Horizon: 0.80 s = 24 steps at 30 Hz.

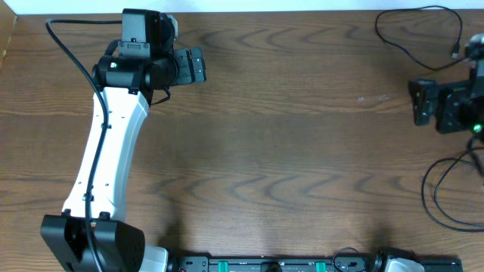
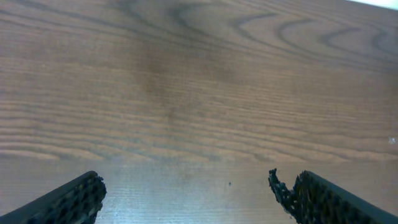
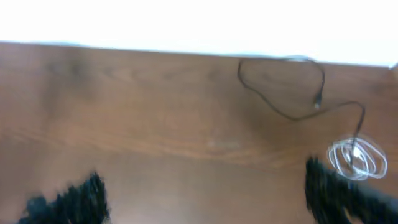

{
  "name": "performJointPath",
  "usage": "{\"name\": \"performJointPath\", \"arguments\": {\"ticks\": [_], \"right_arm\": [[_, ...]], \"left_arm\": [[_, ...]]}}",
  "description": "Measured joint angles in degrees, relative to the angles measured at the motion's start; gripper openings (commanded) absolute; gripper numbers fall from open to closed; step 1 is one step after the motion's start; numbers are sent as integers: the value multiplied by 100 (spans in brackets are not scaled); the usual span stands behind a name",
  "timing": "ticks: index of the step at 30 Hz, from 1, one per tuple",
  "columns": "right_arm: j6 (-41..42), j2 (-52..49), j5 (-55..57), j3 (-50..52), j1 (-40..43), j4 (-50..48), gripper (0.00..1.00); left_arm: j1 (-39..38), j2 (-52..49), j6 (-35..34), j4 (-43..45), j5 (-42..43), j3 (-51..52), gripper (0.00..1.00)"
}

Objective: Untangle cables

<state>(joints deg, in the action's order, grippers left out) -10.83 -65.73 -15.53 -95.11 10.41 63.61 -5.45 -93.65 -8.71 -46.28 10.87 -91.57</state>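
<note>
left pincer [image 2: 186,190] hangs spread and empty over bare surface [image 2: 199,93]; right pincer [image 3: 202,196] is also spread, holding nothing. ahead of it a black cable [image 3: 292,118] loops loosely, running into the white coil [image 3: 357,158]. likely an approach step: next, pinch one strand near that crossing.

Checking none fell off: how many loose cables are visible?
3. A black cable loops at the far-right corner, a white cable coils beside it, another black loop lies at the right edge. Others may be off-frame.
</note>
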Motion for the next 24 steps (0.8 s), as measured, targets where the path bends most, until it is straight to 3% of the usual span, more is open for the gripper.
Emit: {"name": "performJointPath", "arguments": {"ticks": [12, 16, 24], "right_arm": [[-7, 3473, 144, 5399, -358, -5156, 99], [52, 4721, 238, 7195, -358, -6155, 99], [590, 6153, 610, 8843, -358, -6432, 99]], "left_arm": [[0, 0, 0, 0, -26, 2, 98], [0, 0, 0, 4, -31, 2, 97], [0, 0, 0, 2, -31, 2, 98]]}}
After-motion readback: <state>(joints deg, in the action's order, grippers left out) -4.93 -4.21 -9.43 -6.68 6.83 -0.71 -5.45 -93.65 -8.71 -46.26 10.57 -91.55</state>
